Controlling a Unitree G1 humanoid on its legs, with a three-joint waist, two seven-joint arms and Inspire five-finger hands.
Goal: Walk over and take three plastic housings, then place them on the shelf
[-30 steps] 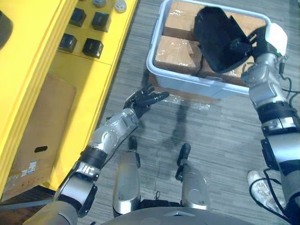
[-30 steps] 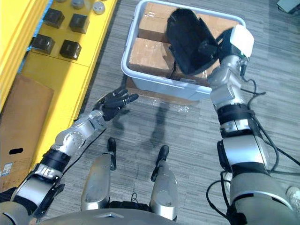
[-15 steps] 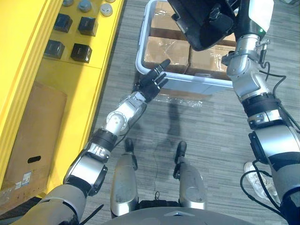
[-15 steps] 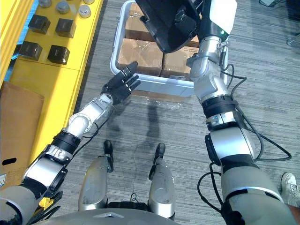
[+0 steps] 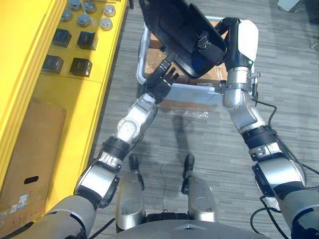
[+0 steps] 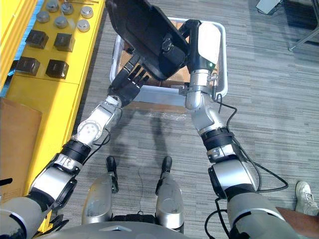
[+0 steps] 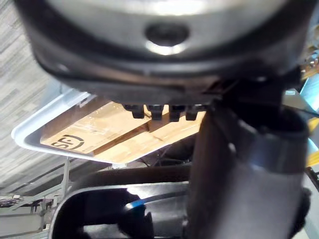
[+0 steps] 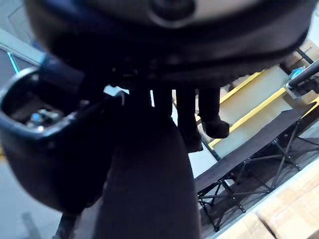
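Note:
A large black plastic housing (image 5: 174,30) hangs in the air above the pale blue bin (image 5: 141,69). My right hand (image 5: 213,46) is shut on the housing's right end, fingers curled over its edge (image 8: 199,114). My left hand (image 5: 160,82) reaches up from the lower left with straight fingers (image 7: 159,110), their tips at the housing's lower edge; whether they touch it I cannot tell. The bin holds wrapped cardboard boxes (image 7: 99,129). The yellow shelf (image 5: 30,99) runs along the left.
Small black cubes (image 5: 79,66) and grey round parts (image 5: 84,20) lie on the yellow shelf's lower board. A flat cardboard box (image 5: 30,149) leans lower on its side. A person's shoe (image 6: 305,191) stands on the grey floor at the right.
My right hand has raised the housing out of the bin and swung it to the left. My left hand has risen up to the housing's lower edge.

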